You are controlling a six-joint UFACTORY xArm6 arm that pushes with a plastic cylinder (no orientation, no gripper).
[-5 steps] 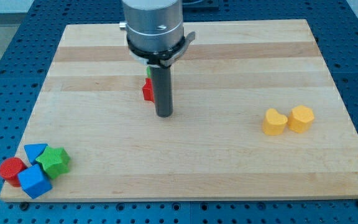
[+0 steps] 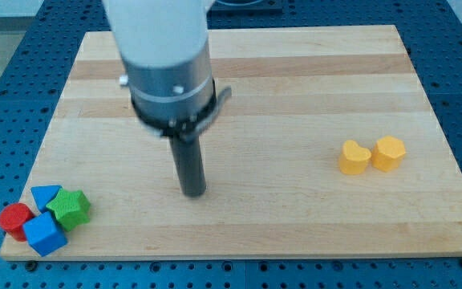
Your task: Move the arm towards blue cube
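The blue cube (image 2: 43, 234) lies at the view's bottom left corner of the wooden board (image 2: 295, 209). It touches a red round block (image 2: 14, 217), a blue triangular block (image 2: 46, 195) and a green block (image 2: 71, 209). My tip (image 2: 192, 193) rests on the board well to the right of that cluster and a little above it, touching no block. The arm's grey body (image 2: 167, 72) hides the board behind it.
Two yellow blocks (image 2: 354, 157) (image 2: 389, 152) sit side by side at the view's right. The board's lower edge runs just below the blue cube. Blue perforated table surrounds the board.
My tip has moved down and to the left, toward the bottom left cluster. The red and green blocks seen behind the rod earlier are now hidden by the arm.
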